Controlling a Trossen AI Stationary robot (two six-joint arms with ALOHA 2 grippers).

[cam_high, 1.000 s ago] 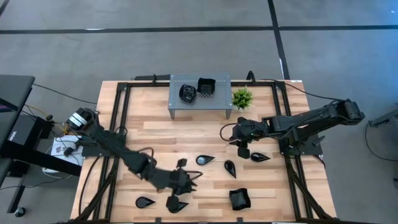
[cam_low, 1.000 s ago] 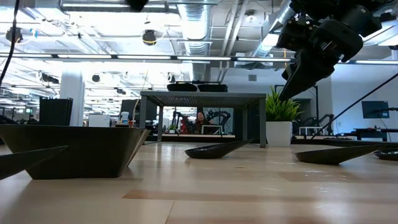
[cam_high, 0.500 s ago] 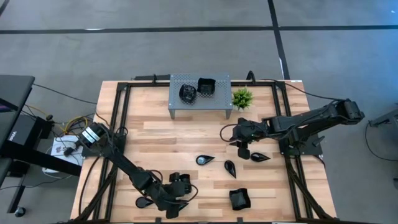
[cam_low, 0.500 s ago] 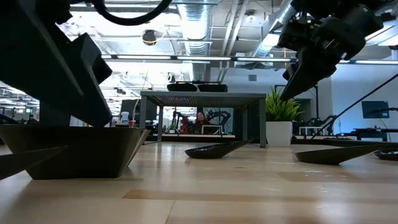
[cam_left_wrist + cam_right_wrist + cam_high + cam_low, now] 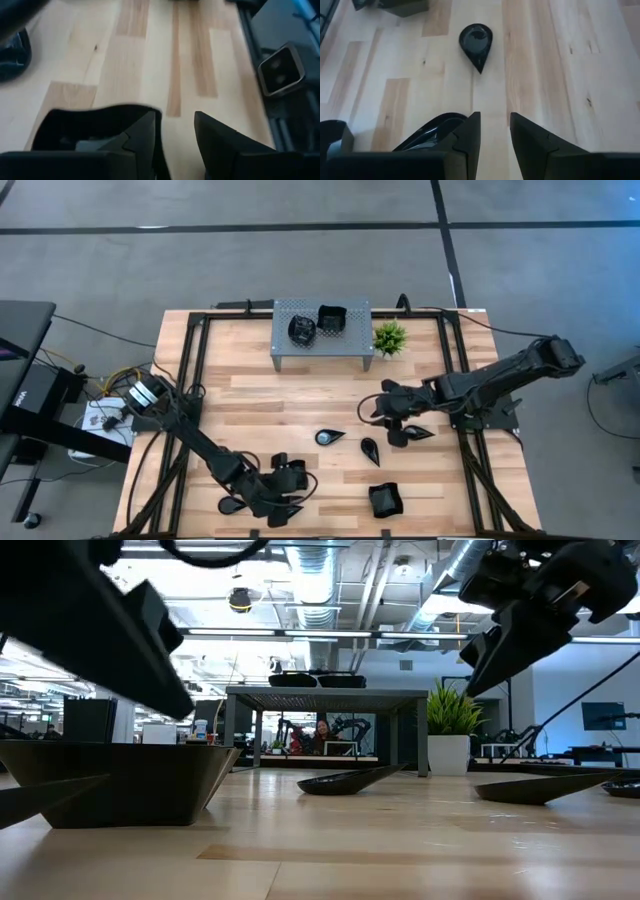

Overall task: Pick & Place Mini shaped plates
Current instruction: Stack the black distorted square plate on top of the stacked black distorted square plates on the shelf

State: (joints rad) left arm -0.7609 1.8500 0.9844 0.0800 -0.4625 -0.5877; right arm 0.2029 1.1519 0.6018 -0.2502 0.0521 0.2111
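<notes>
Wooden table [image 5: 260, 395] | glossy black teardrop plate [image 5: 476, 44] | left claw [image 5: 175, 135], right claw [image 5: 494, 131]: narrowly parted, empty

Two plates [image 5: 318, 323] sit on the raised shelf [image 5: 322, 344], the plant [image 5: 389, 337] beside it, other plates [image 5: 329, 437] scattered on the table [image 5: 280, 395].

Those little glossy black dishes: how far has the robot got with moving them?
Early days, it seems. Two glossy black dishes already sit on the grey perforated metal stand. The left gripper is low over dishes at the near edge, and the right gripper hovers by a teardrop dish. Several others, including a wavy-edged square dish, remain on the wooden table.
</notes>
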